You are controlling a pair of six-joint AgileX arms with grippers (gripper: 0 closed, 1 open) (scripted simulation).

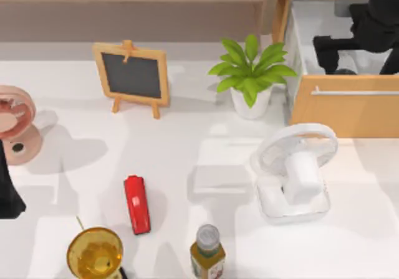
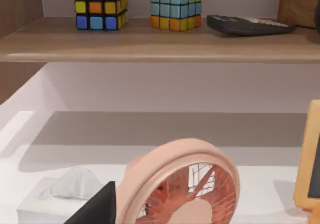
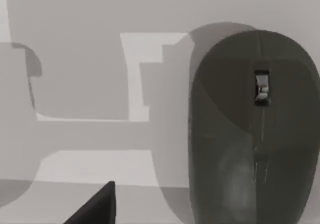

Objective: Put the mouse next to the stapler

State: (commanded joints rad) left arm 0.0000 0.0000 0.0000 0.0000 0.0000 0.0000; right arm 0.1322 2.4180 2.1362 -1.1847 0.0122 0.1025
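Note:
The dark grey mouse (image 3: 255, 134) lies on the pale floor of the open drawer, close under my right wrist camera. One black fingertip (image 3: 95, 209) of my right gripper stands beside it, apart from it, and nothing is held. In the top view my right gripper (image 1: 333, 48) hangs open over the drawer's white inside at the back right. The red stapler (image 1: 136, 204) lies lengthwise on the white table, front left of centre. My left gripper (image 1: 9, 195) is parked at the left edge, open, one fingertip (image 2: 97, 209) showing before the pink fan.
The drawer's wooden front (image 1: 346, 104) juts out at the right. A white fan (image 1: 296, 170), a yellow-labelled bottle (image 1: 207, 254), a golden bell (image 1: 95, 254), a pink fan (image 1: 15, 126), a chalkboard (image 1: 132, 76) and a plant (image 1: 250, 73) ring the stapler.

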